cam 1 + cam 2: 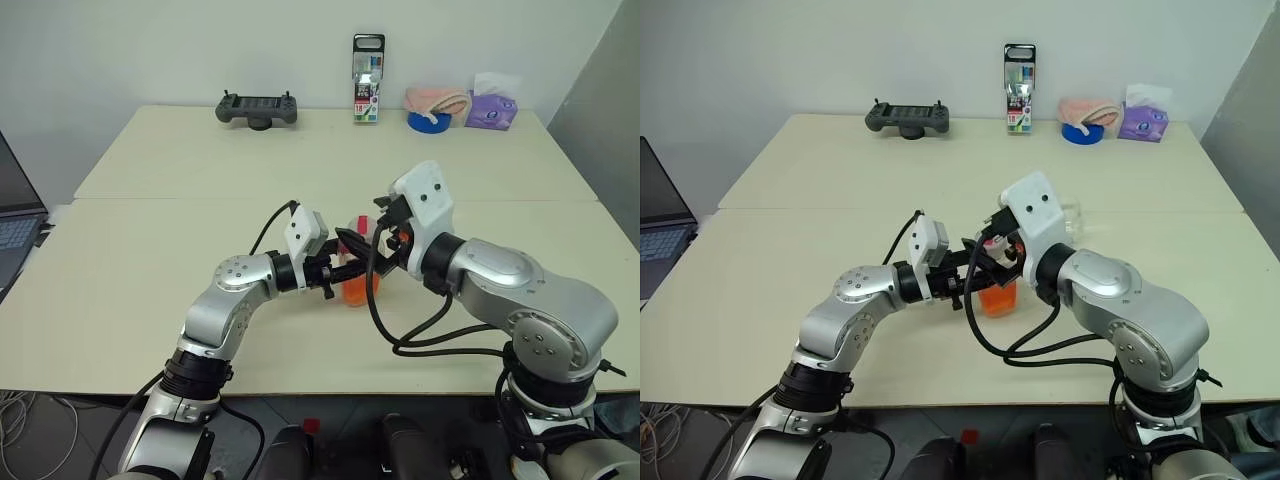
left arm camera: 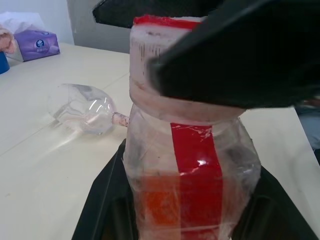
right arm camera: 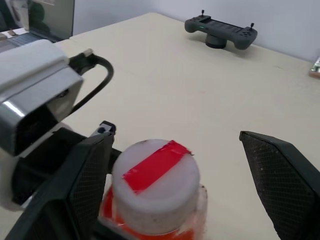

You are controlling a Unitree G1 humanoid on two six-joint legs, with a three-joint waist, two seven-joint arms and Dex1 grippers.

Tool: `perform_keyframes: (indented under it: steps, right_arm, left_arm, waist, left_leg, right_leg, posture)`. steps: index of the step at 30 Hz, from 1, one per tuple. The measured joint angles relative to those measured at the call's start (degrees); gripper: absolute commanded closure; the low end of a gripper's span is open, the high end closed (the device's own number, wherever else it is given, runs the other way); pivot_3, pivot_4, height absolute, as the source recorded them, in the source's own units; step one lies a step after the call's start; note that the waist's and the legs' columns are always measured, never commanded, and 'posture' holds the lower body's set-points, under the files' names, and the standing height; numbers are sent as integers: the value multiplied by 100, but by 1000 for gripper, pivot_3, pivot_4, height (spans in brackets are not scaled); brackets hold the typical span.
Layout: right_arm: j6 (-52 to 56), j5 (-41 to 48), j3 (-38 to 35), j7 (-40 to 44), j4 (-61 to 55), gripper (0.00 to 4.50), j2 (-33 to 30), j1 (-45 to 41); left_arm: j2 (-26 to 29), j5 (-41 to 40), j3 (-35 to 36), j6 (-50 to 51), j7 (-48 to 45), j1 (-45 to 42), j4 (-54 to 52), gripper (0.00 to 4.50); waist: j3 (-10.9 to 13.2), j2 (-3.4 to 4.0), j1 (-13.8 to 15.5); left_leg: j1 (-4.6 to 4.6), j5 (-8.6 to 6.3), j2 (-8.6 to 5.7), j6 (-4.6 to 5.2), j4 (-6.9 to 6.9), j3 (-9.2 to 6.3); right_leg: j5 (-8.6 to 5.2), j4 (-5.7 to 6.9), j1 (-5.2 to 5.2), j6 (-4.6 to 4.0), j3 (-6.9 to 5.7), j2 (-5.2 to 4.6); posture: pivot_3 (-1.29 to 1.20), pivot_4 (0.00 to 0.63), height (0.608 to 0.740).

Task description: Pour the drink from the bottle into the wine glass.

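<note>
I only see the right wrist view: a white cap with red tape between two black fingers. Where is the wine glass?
Observer: The wine glass seems to lie on its side on the table, beyond the bottle.
Operator: How much drink is inside?
Observer: The drink fills only the bottle's lower part.
Operator: What keeps the bottle up?
Observer: The left tool is shut on the bottle's body, below the cap.

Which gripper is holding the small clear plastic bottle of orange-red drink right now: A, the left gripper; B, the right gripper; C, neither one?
A: the left gripper is shut on the bottle, while the right gripper stands open around its white cap.
</note>
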Motion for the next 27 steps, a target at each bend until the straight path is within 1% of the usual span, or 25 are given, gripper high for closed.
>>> perform_keyframes:
  steps: [10, 20, 27]
  right_arm:
    - [-214, -197, 83, 50, 232, 220, 141, 1]
    - [-191, 33, -164, 526, -173, 220, -401, 287]
    - [-95, 247, -339, 681, -304, 220, -599, 361]
  left_arm:
    - [1, 83, -2, -16, 0, 2, 1, 2811]
    - [5, 105, -48, -39, -1, 1, 23, 2811]
    - [7, 106, -55, -41, -32, 1, 39, 2811]
  waist:
    - [0, 0, -1]
    - [0, 0, 1]
    - [0, 0, 2]
  left_leg:
    - [-1, 0, 0, 0, -1, 0]
    - [-1, 0, 0, 1, -1, 0]
    - [-2, 0, 0, 1, -1, 0]
  right_leg:
    - [0, -1, 0, -1, 0, 0]
    - [-1, -2, 0, 1, -1, 0]
    - [-1, -3, 0, 1, -1, 0]
  posture:
    - [0, 150, 740]
    - [0, 150, 740]
    - [0, 150, 740]
